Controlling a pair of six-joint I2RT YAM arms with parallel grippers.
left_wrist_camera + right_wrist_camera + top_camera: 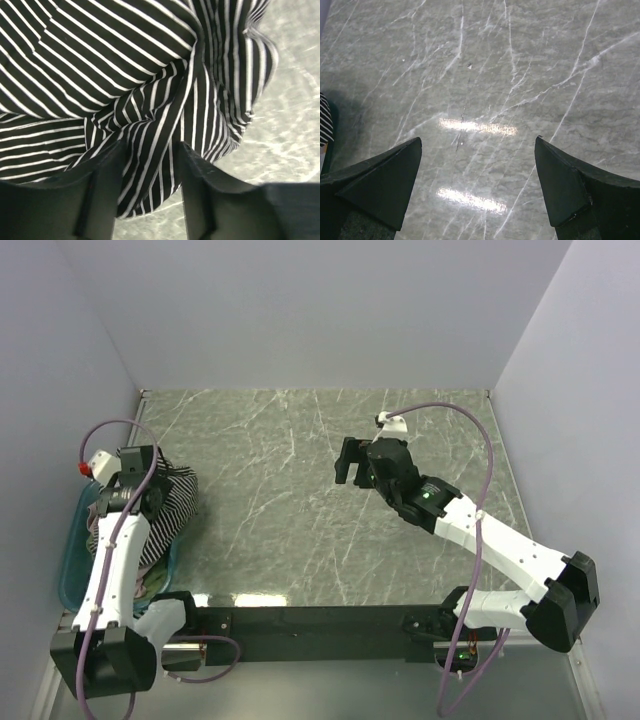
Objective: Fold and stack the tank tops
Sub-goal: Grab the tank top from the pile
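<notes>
Left gripper [151, 146] sat closest in left wrist view. Two dark fingers [102, 190] stood at bottom of frame, jaws part-way apart w/ a fold of the striped tank top [100, 60] lying btwn them, not visibly pinched. Cloth was b&w, fine stripes, bunched in deep folds and filling most of frame. Grey-green marbled table [295, 125] showed at right.

Right wrist view: right gripper [477, 139] had jaws spread wide w/ nothing btwn them. Only tabletop lay under it, w/ white veins and two streaks of lamp glare. A sliver of striped cloth sat at far left edge, well apart from the fingers.

Top view: arm bases at bottom, joined by a dark rail [320, 620]. Left arm reached up the left side to the striped top. It lay heaped at table's left edge, partly over the rim of a teal tub [72, 570], partly inside it. Some paler cloth showed in the tub beside the arm, colour hard to tell. Right gripper hovered over mid-table, well apart from the clothes. Purple cables [485, 450] looped along both arms, and a green light [427, 494] glowed on right arm. Plain pale lilac-grey walls [300, 310] closed in the table on three sides.
</notes>
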